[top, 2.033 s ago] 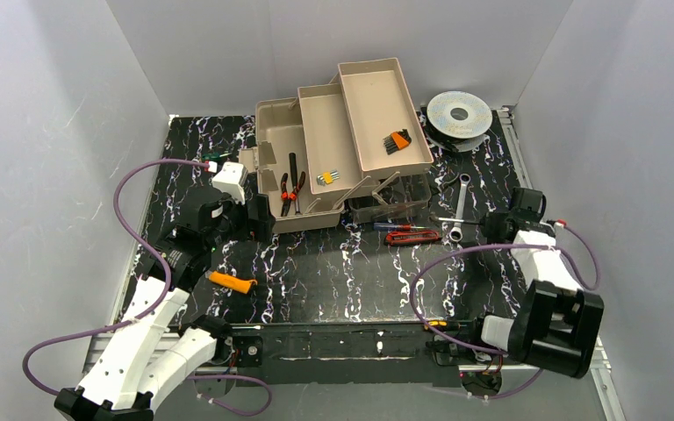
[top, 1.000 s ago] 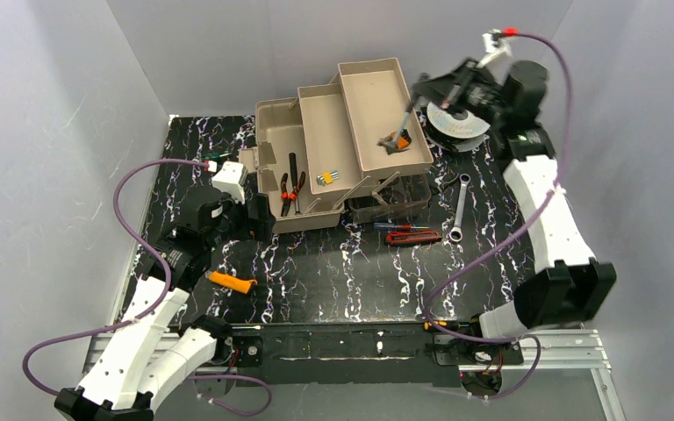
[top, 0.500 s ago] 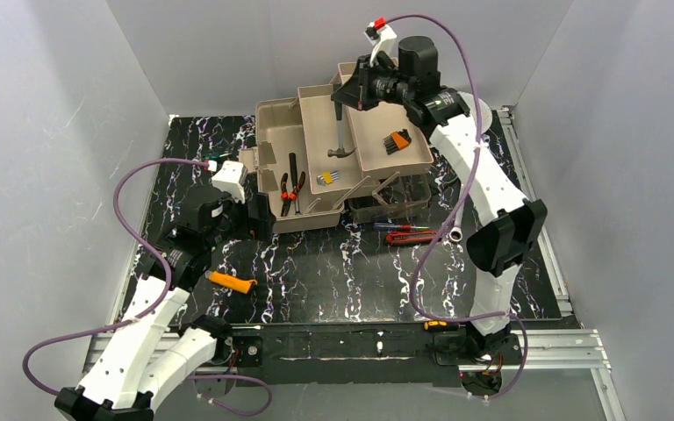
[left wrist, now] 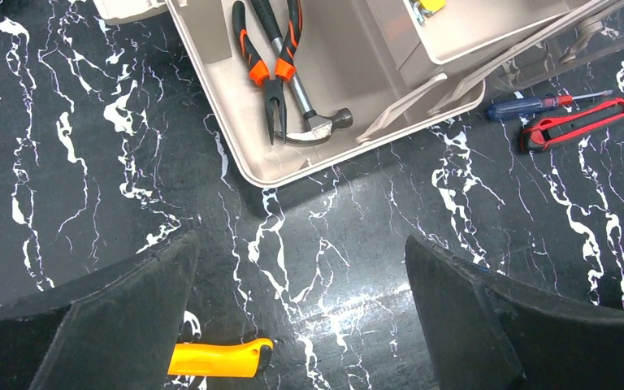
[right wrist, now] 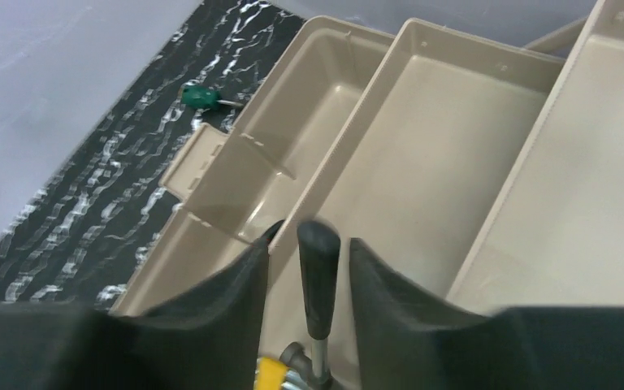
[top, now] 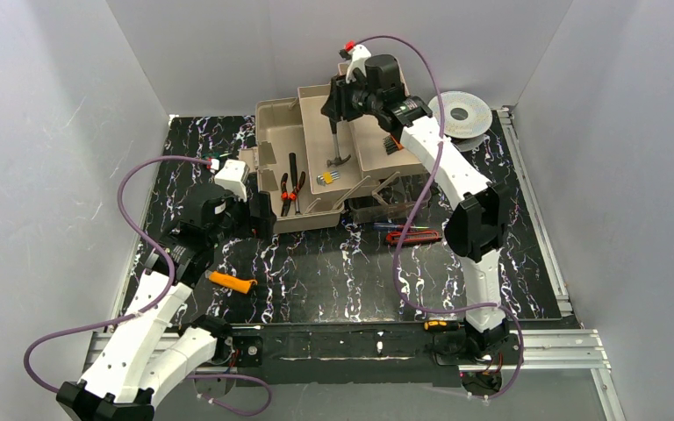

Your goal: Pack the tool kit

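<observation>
Upper centre, our right gripper (top: 334, 112) releases a black-handled steel hammer (top: 337, 145) over the open taupe plastic toolbox (top: 268, 110); our left gripper (left wrist: 299, 244) gapes empty, while an orange-handled tool (top: 231, 281) and a red hand tool (top: 412, 236) lie unpacked.

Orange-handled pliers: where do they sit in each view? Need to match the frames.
Top external: orange-handled pliers lie left of centre, in the bottom compartment of the taupe toolbox.
Left wrist: top centre, on that compartment's floor.
Right wrist: not in it; only the trays and the compartment's far end show.
Shared landmark: the toolbox, whose rim shows in all three views.
</observation>
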You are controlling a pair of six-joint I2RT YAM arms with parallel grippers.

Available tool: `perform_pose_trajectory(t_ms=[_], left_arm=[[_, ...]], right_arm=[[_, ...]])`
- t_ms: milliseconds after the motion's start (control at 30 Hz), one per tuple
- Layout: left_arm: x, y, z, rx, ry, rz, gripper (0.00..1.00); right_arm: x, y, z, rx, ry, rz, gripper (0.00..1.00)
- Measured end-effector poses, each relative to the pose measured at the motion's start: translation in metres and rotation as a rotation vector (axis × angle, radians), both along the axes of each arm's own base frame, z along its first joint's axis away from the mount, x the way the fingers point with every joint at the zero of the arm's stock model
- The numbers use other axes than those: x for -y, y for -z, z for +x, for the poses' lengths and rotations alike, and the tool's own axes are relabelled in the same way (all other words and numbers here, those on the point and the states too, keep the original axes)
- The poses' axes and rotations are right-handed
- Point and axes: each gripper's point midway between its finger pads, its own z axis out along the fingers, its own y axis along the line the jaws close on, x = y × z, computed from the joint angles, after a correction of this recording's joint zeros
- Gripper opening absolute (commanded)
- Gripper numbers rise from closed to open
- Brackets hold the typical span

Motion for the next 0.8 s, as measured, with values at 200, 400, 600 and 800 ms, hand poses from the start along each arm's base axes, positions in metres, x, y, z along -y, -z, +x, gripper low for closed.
perform_pose_trajectory(t_ms=[200, 400, 600, 800], left_arm=[[-0.003, 0.0, 0.001, 0.001, -0.014, 0.006, 1.0], [-0.003, 0.002, 0.002, -0.004, -0.015, 0.008, 1.0], [-0.004, 0.002, 0.002, -0.004, -0.018, 0.009, 1.0], [-0.004, 0.001, 0.002, -0.002, -0.02, 0.008, 0.99]], right_arm=[[0.0, -0.008, 0.013, 0.044, 0.08, 0.015, 0.81], [0.017, -0.016, 0.002, 0.054, 0.131, 0.004, 0.81], [0.064, -0.041, -0.058, 0.084, 0.178, 0.009, 0.79], [0.119, -0.065, -0.124, 0.149, 0.261, 0.062, 0.78]])
